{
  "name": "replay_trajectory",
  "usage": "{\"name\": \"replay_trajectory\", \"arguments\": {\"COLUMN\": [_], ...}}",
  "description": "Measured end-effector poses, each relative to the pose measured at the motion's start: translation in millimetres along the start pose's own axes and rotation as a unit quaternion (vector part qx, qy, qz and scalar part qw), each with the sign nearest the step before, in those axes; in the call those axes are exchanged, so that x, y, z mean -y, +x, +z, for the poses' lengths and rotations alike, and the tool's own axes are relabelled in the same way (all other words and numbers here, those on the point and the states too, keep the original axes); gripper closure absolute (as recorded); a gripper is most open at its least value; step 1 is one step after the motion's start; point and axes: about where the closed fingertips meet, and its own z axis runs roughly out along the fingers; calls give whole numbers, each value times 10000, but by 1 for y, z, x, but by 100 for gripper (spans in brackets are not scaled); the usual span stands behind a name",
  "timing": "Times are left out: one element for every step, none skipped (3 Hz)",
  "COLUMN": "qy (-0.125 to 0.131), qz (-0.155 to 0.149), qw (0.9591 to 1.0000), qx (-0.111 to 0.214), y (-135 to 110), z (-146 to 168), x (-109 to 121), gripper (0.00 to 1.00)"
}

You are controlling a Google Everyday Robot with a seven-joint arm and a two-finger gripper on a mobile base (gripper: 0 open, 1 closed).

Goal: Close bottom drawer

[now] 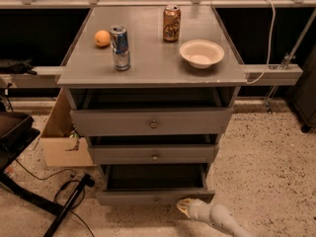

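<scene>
The bottom drawer (153,197) of the grey cabinet stands pulled out near the floor. Its dark tray is open to view behind a low narrow front panel with a small round knob (156,200). My gripper (183,207) comes in from the bottom right on a white arm. Its tip sits just below and in front of the right end of the drawer's front panel, close to it or touching it. The middle drawer (154,155) and top drawer (152,123) above also stand slightly pulled out.
On the cabinet top stand a blue can (119,47), a brown can (171,22), an orange (102,38) and a white bowl (201,53). A cardboard box (61,137) stands at the left. Dark equipment and cables (64,196) lie on the floor left.
</scene>
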Motion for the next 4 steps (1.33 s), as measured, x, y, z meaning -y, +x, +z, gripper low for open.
{"name": "replay_trajectory", "arguments": {"qy": [185, 185, 185, 185], "qz": [-164, -164, -164, -164], "qw": [9996, 9996, 9996, 9997], "qx": [-94, -94, -94, -94], "y": [-8, -7, -7, -7], "z": [-1, -2, -2, -2], "x": [30, 28, 28, 28], "gripper": [100, 100, 82, 58]}}
